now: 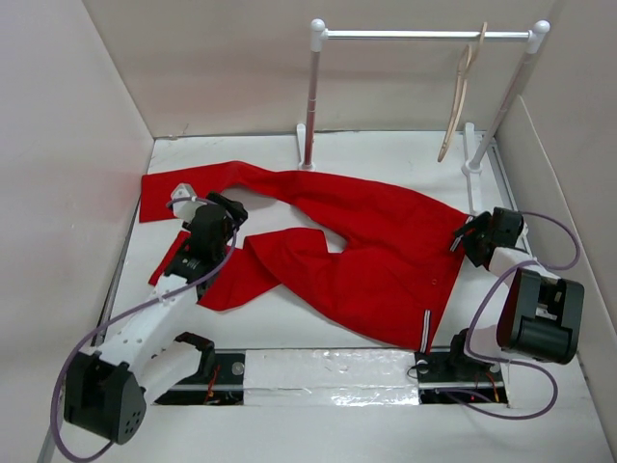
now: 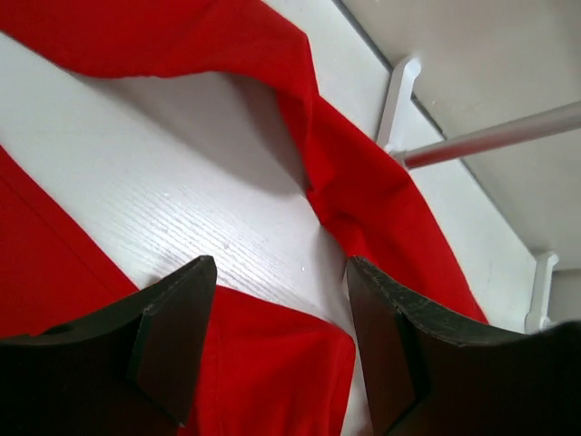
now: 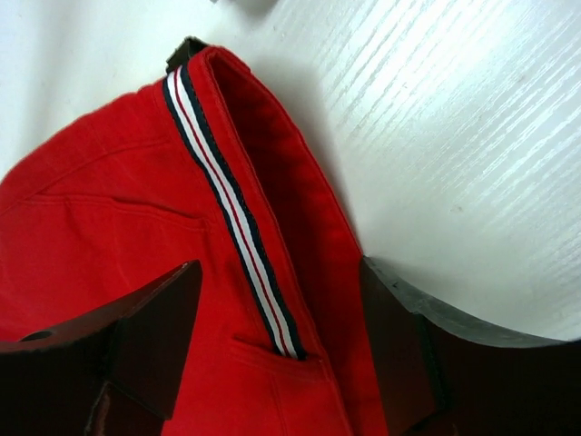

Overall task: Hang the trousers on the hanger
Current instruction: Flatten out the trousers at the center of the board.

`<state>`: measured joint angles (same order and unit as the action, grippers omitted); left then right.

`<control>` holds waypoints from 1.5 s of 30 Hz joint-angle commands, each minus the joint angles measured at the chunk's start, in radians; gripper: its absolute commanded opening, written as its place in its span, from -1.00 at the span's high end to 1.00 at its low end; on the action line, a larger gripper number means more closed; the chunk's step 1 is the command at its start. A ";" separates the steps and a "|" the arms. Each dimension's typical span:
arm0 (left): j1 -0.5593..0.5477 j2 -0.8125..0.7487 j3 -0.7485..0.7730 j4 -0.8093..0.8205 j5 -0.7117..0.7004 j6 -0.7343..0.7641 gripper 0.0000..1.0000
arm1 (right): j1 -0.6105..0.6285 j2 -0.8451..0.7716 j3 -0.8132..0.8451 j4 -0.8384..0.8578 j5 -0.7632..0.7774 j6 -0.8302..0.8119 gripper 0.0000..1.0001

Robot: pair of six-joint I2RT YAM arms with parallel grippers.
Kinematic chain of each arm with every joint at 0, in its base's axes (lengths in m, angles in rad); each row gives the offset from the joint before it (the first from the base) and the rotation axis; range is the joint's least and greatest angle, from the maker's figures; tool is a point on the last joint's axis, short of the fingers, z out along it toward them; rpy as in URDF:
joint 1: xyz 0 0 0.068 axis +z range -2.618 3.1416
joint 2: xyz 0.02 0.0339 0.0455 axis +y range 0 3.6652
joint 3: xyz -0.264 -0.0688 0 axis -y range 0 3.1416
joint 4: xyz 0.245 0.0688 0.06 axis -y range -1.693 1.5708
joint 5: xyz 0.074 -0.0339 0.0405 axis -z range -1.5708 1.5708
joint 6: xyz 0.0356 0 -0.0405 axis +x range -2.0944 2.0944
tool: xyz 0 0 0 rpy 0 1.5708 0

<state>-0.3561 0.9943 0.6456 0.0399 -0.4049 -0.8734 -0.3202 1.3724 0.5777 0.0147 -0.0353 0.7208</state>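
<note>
Sprawling trousers (image 1: 376, 256): spread out flat on the white table (image 1: 289, 323), with the waist turned to the right and both legs run out to the left
Far leg: stretched toward the far left corner, its end laid just short of the left wall
Near leg: bent back toward the near left, with a wedge of bare table left between it and the far leg
Hanger (image 1: 461, 96): hooked over the silver bar of the rack (image 1: 424, 35) at the far right, seen almost edge-on, hung above the table and apart from the trousers
Left gripper (image 1: 229, 210): raised over the gap between the two legs, fingers spread apart with nothing clamped
Left wrist view: white tabletop is seen between the dark fingers (image 2: 172, 318), red cloth lies under and before them, and the far leg is draped across beyond, next to a white rack foot (image 2: 399, 91)
Right gripper (image 1: 467, 237): brought to the waist edge on the right side, fingers parted, nothing pinched
Right wrist view: a folded-up ridge of waistband and its stripe trim (image 3: 231, 209) are framed between the two fingers (image 3: 145, 336); whether the pads are touching the cloth cannot be told
Second stripe trim (image 1: 425, 330): shown at the near right corner of the trousers
</note>
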 commanded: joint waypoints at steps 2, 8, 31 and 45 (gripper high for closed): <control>0.003 -0.069 -0.098 0.104 -0.063 0.030 -0.18 | -0.005 0.025 0.077 0.004 -0.032 -0.050 -0.27; 0.003 0.010 -0.095 0.129 -0.049 0.034 -0.22 | -0.016 -0.045 0.088 -0.053 0.031 -0.046 0.96; 0.129 0.124 -0.104 0.172 0.000 -0.056 -0.60 | 0.010 0.094 0.576 -0.228 0.325 -0.035 -0.66; 0.218 0.457 0.083 0.117 0.040 -0.136 -0.60 | 0.656 -0.294 0.106 0.053 0.043 -0.155 0.95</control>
<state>-0.1436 1.4261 0.6510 0.1673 -0.3660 -0.9840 0.1963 1.0618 0.7200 0.0166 0.0841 0.6472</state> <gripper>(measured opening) 0.798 0.039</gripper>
